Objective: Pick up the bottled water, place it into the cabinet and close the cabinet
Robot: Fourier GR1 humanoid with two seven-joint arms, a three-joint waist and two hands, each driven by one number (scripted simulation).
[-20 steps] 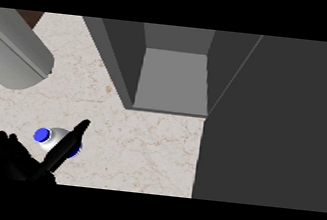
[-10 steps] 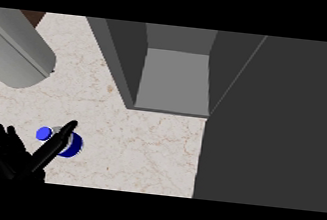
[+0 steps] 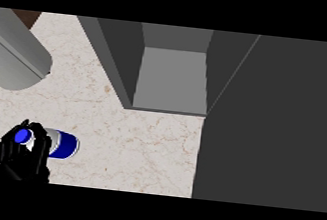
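Since the earlier frame, the left hand (image 3: 20, 165) has closed: its fingers, straight beside the bottle (image 3: 64, 145) half a second ago, now curl round it, and the blue cap has shifted left into the hand.

Head view: the hand grasps the bottle at the lower left of the worktop (image 3: 140, 145), the blue-banded body sticking out to its right. Well apart, up and to the right, the cabinet (image 3: 170, 77) stands open, its dark door (image 3: 283, 124) filling the right side. A grey cylinder (image 3: 9, 55) lies at upper left.
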